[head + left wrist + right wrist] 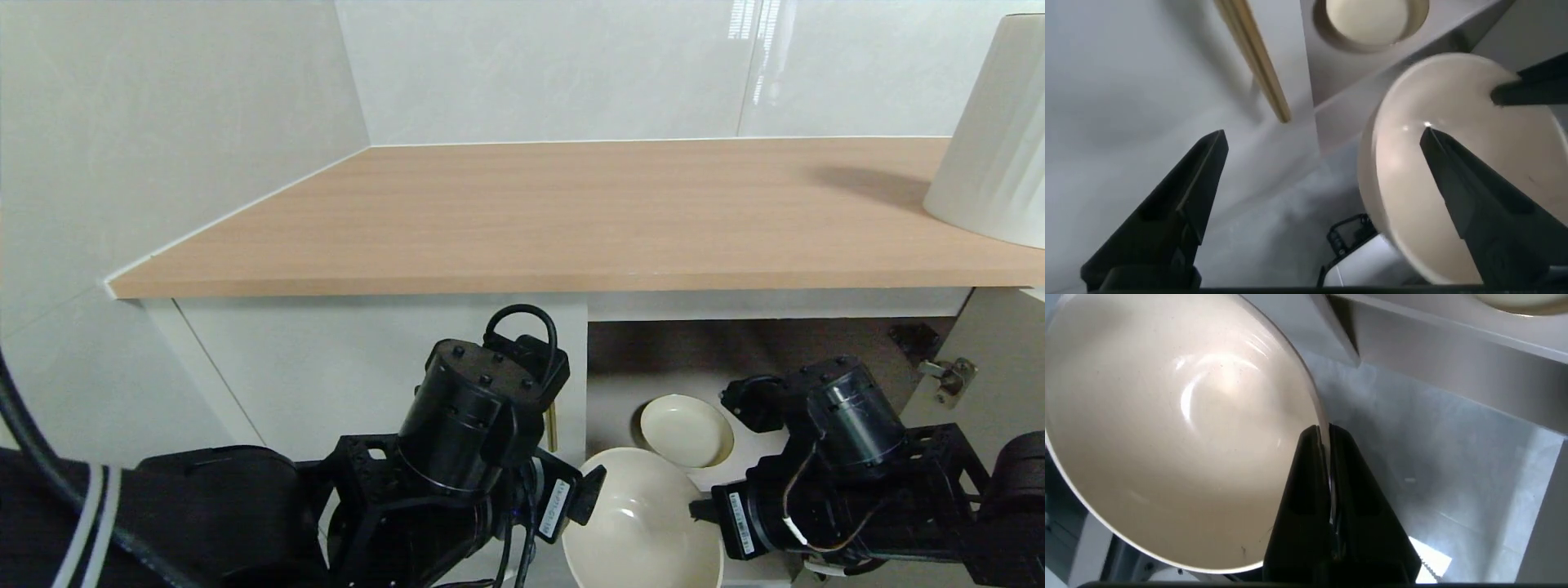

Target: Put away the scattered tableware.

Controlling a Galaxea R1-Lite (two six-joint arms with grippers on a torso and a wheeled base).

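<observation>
1 small bowl [686, 429] already sits in the open cupboard [735, 359], lower middle; right claw [1327, 457] pinches the big bowl [645, 523] just below it, not yet shelved, left claw [1323, 139] spread alongside.

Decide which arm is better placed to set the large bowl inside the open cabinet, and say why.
Right. The right gripper pinches the rim of the large bowl in front of the open cabinet, where a small bowl sits. The left gripper is open, gripping nothing.
</observation>
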